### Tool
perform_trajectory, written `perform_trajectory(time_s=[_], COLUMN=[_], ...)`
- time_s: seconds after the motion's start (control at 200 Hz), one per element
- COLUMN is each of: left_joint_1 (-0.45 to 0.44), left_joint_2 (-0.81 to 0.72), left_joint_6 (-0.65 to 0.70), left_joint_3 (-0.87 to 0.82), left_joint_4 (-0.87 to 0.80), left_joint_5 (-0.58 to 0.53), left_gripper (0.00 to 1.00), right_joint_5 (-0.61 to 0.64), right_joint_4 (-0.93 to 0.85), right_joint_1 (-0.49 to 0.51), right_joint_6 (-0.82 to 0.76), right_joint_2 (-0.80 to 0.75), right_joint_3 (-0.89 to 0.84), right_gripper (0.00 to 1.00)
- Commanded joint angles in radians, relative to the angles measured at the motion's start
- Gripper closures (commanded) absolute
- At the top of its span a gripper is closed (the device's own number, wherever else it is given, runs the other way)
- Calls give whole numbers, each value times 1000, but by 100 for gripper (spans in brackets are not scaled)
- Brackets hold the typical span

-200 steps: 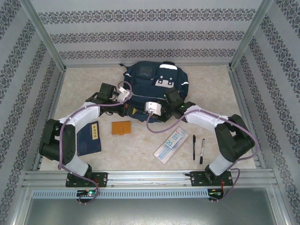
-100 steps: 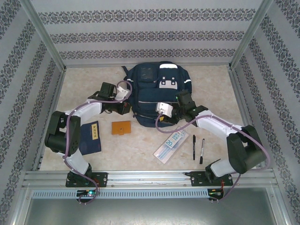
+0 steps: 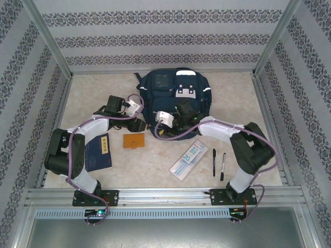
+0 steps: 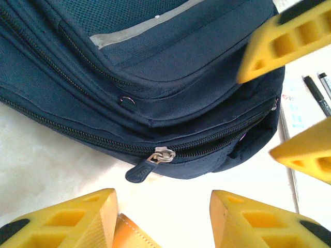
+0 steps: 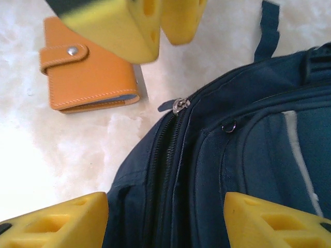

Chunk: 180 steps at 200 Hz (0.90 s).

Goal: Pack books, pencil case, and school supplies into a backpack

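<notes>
The navy backpack (image 3: pixel 176 93) lies flat at the back centre. Its near-edge zip is open, with the zipper pull (image 4: pixel 150 163) hanging toward the table. My left gripper (image 3: pixel 138 125) is open just off the backpack's near left corner (image 4: pixel 163 206), apart from the pull, one finger over the orange notebook (image 3: pixel 134 140). My right gripper (image 3: pixel 166 129) is open over the backpack's near edge (image 5: pixel 165 206), straddling the zip line and holding nothing. The navy book (image 3: pixel 98 152) lies at the left. The pencil case (image 3: pixel 189 158) and two pens (image 3: pixel 214 161) lie at the right.
The two grippers face each other closely; the right gripper's yellow fingers (image 4: pixel 289 36) show in the left wrist view. Metal frame rails and patterned walls bound the table on three sides. Bare tabletop lies between the notebook and the pencil case.
Both grippers were shut a second ago and now stand open. The right gripper slid left along the backpack's near edge toward the left gripper. The backpack has straightened slightly.
</notes>
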Motion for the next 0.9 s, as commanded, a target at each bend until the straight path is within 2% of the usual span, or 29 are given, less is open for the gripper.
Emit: perform_trajectory(time_s=[0.0,0.06,0.175,0.24,0.39,0.585,0.64,0.754,0.894], left_joint_1=[38,48,50,50,43,11,5,0,-9], left_joint_2=[-24,-32,-69,-88,-93,-40,-26,-18,-20], left_joint_6=[102,153,315,404,505,525,503,464,484], left_joint_3=[0,-3,-26,-43,-94,-53,-40,-40,-38], left_joint_4=[16,16,2,-2,56,98,133,229,259], left_joint_5=[102,147,196,217,198,113,105,160,163], left_gripper=[50,50,50,50,45,45,45,45,45], right_joint_5=[22,37,40,40,-43,-190,-202,-204,-211], right_joint_4=[-37,-65,-102,-109,-77,-19,-13,-15,-23], right_joint_1=[28,44,51,45,11,-23,-23,-23,-23], right_joint_6=[21,2,-15,-19,-1,11,3,-12,-44], right_joint_2=[67,90,90,61,-48,-138,-145,-147,-158], right_joint_3=[61,78,97,100,88,62,56,44,22], right_gripper=[42,51,85,100,100,100,100,100,100])
